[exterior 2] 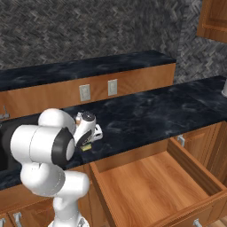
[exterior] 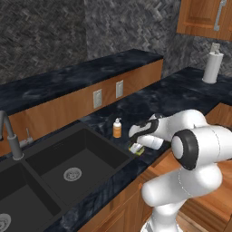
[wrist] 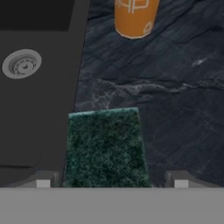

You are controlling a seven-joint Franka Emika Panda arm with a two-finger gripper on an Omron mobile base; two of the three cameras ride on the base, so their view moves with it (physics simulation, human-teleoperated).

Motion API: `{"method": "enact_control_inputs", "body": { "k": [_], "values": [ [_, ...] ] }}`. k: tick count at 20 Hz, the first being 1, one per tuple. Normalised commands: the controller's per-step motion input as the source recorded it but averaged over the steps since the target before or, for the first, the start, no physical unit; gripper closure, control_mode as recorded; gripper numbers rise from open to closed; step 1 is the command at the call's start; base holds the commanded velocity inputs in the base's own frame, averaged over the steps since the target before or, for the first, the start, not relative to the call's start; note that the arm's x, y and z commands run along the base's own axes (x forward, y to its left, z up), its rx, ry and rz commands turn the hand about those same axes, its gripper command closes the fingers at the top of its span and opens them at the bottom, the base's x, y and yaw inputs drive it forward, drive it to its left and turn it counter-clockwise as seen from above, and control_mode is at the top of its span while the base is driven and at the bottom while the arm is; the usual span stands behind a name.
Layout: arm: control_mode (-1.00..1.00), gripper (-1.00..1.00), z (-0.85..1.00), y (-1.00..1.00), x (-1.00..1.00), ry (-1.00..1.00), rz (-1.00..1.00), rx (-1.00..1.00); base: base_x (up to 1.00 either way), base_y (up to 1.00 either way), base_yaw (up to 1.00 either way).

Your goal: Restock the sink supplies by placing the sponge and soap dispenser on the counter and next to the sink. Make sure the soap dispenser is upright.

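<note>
One sponge [wrist: 105, 146], one soap dispenser [exterior: 117, 128], two sink basins, one paper towel roll [exterior: 212, 67], two wall outlets.

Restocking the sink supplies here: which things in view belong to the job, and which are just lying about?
Job:
sponge, on the counter between the open fingers
soap dispenser, upright on the counter
sink

Lying about:
paper towel roll
open drawer
faucet

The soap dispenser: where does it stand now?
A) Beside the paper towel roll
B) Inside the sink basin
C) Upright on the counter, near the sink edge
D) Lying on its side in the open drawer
C: the soap dispenser stands upright on the counter, close to the edge of the sink, with the sponge lying nearby.
</note>
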Motion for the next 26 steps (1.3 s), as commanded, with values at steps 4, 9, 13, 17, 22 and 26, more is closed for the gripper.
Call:
{"method": "enact_control_inputs", "body": {
  "k": [4, 9, 13, 17, 22, 26],
  "values": [
    [-1.0, -1.0, 0.43, 0.0, -0.05, 0.0, 0.0, 0.0, 0.0, 0.0, 0.0],
    [-1.0, -1.0, 1.0, -0.26, -0.53, -0.08, 0.0, 0.0, 0.0, 0.0, 0.0],
    [-1.0, -1.0, 1.0, -0.32, -0.67, -0.13, 0.0, 0.0, 0.0, 0.0, 0.0],
    [-1.0, -1.0, 1.0, -0.26, -0.63, -0.15, 0.0, 0.0, 0.0, 0.0, 0.0],
    [-1.0, -1.0, 1.0, -0.18, -0.56, -0.2, 0.0, 0.0, 0.0, 0.0, 0.0],
    [-1.0, -1.0, 1.0, 0.0, -0.49, -0.23, 0.0, 0.0, 0.0, 0.0, 0.0]
  ]
}}
